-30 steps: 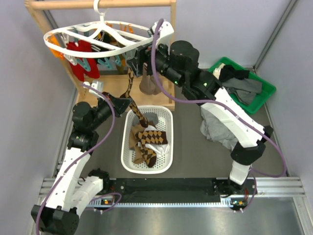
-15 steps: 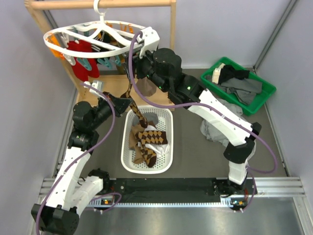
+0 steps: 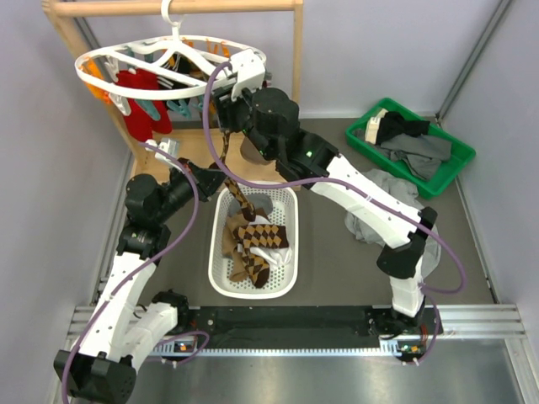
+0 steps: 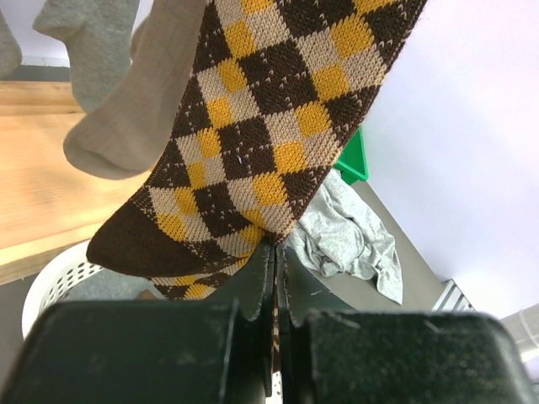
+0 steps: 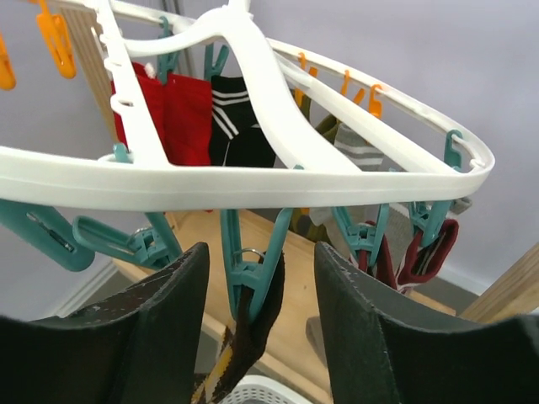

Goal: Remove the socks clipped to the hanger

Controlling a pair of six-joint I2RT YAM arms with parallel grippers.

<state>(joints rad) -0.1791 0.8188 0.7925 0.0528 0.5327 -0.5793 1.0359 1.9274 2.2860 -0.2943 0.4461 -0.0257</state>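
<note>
The white oval hanger [image 3: 173, 61] hangs from the wooden rail with red, black-striped and other socks clipped under it; it also fills the right wrist view [image 5: 253, 181]. A brown-tan argyle sock [image 3: 226, 160] hangs from a teal clip [image 5: 253, 269] and runs down to my left gripper [image 3: 221, 179], which is shut on its lower part [image 4: 253, 143]. My right gripper [image 3: 221, 108] is open, its jaws either side of that teal clip and not touching it. A tan sock [image 4: 126, 109] hangs beside the argyle one.
A white basket [image 3: 291, 220] below holds more argyle socks. A green bin [image 3: 459, 156] of dark garments stands at the right, a grey heap [image 3: 379, 210] beside it. The wooden stand's post [image 3: 296, 84] is just behind the right arm.
My right arm has swung left along the hanger's rim and now brackets the clip holding the argyle sock. The left gripper has held still on the sock.
</note>
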